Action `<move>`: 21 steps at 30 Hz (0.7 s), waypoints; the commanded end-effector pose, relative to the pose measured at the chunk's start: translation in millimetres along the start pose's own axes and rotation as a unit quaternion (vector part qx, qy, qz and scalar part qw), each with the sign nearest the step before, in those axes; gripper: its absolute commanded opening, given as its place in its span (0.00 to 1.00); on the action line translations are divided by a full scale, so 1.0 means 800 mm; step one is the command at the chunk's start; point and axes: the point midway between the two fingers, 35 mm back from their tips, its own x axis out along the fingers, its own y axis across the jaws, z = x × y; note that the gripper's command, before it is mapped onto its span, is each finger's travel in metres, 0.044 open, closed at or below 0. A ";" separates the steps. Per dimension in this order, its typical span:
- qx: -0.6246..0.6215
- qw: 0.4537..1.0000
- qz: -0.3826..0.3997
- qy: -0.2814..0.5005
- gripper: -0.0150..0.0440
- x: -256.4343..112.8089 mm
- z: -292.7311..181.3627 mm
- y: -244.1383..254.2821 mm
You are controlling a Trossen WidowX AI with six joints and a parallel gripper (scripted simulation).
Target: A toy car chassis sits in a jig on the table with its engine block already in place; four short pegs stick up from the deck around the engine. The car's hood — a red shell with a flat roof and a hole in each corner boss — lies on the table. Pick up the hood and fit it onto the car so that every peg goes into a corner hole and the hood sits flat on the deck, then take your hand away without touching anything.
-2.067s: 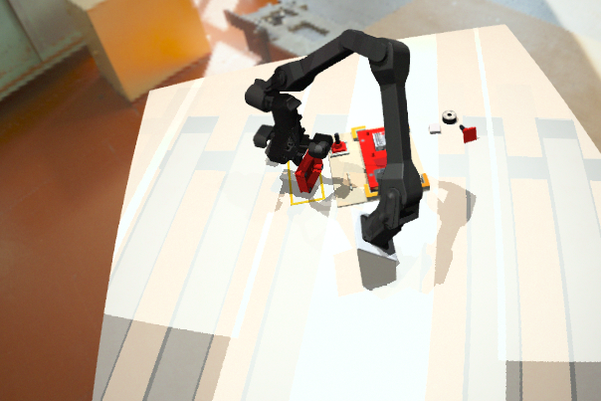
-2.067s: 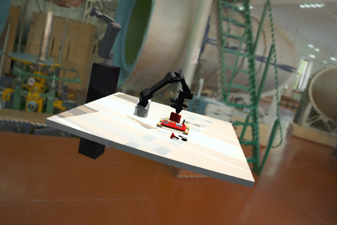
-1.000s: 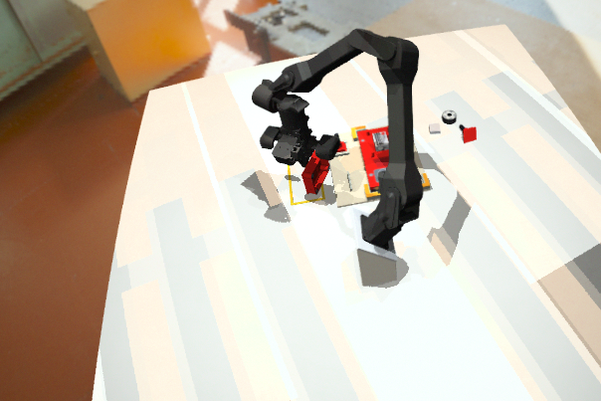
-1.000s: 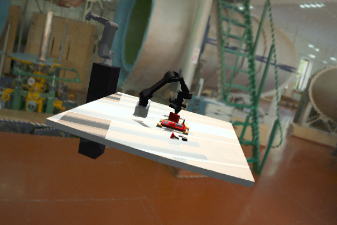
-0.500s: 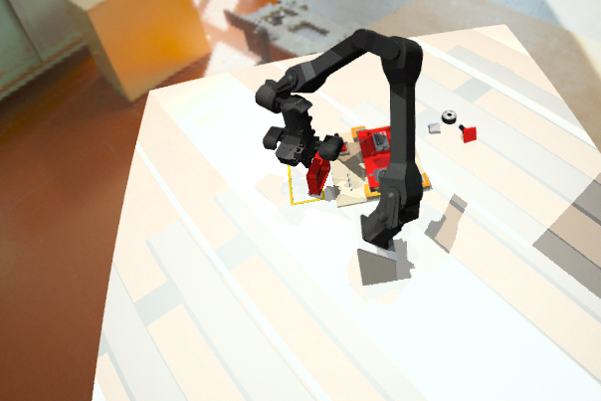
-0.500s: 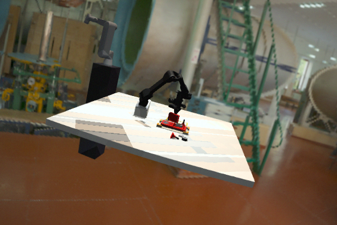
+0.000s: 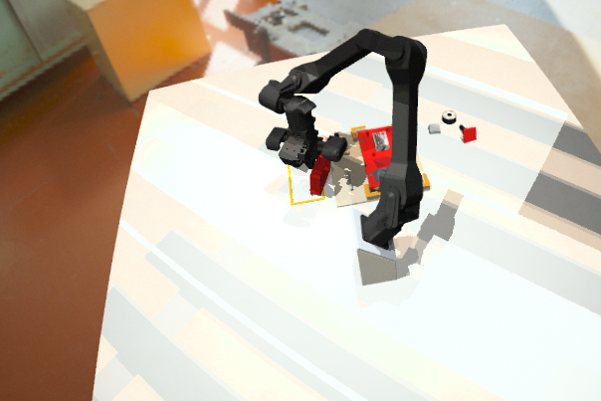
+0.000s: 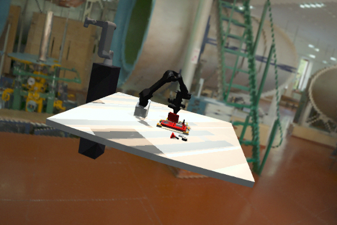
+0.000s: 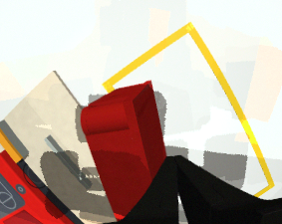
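The red hood [image 7: 318, 179] [image 8: 173, 117] [image 9: 118, 153] is tilted steeply, one edge pinched in my gripper [image 8: 176, 111] [image 9: 173, 162], which is shut on it. It hangs over the edge of the yellow outline, beside the jig; its corner holes are not visible. The red chassis [image 7: 372, 160] [image 8: 174, 125] [image 9: 1, 163] sits in the jig with orange corners [image 7: 372, 191]. The grey engine block [image 7: 381, 140] is on its deck. My arm hides part of the chassis in the top view. The pegs are too small to make out clearly.
The yellow outline [image 7: 292, 188] [image 9: 219, 79] is on the table beside the jig's beige board [image 7: 350, 195]. Beyond the chassis lie a black-and-white wheel [image 7: 449, 116], a small grey block [image 7: 434, 128] and a red part [image 7: 469, 134] [image 8: 172, 135]. A grey arm [image 8: 106, 38] stands behind the table.
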 end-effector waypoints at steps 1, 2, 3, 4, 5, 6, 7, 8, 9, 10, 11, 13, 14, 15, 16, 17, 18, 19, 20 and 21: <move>0.000 1.000 -0.001 0.002 0.25 -0.001 -0.001 0.004; 0.000 1.000 -0.001 0.002 0.25 -0.001 -0.001 0.004; 0.000 1.000 -0.001 0.002 0.25 -0.001 -0.001 0.005; 0.000 1.000 -0.001 0.002 0.25 -0.001 -0.001 0.006; 0.000 1.000 -0.001 0.002 0.25 -0.001 -0.001 0.007; 0.000 1.000 -0.001 0.002 0.25 -0.001 -0.001 0.007; 0.000 1.000 -0.001 0.002 0.25 0.000 -0.001 0.008; 0.000 1.000 0.000 0.002 0.25 0.000 -0.001 0.009; 0.000 1.000 0.000 0.002 0.25 0.000 -0.001 0.009; 0.000 1.000 0.000 0.002 0.25 0.000 0.000 0.010; 0.000 1.000 0.000 0.002 0.25 0.000 0.000 0.011; 0.000 1.000 0.000 0.002 0.25 0.000 0.000 0.012; 0.000 1.000 0.000 0.002 0.25 0.000 0.000 0.013; 0.000 1.000 0.000 0.002 0.25 0.000 0.000 0.014; 0.000 1.000 0.000 0.002 0.25 0.000 0.000 0.014; 0.000 1.000 0.000 0.002 0.25 0.000 0.000 0.015; 0.000 1.000 0.000 0.002 0.25 0.000 0.000 0.016; 0.000 1.000 0.000 0.002 0.25 0.000 0.000 0.017; 0.000 1.000 0.000 0.002 0.25 0.000 0.000 0.017; 0.000 1.000 0.000 0.002 0.25 0.000 0.000 0.018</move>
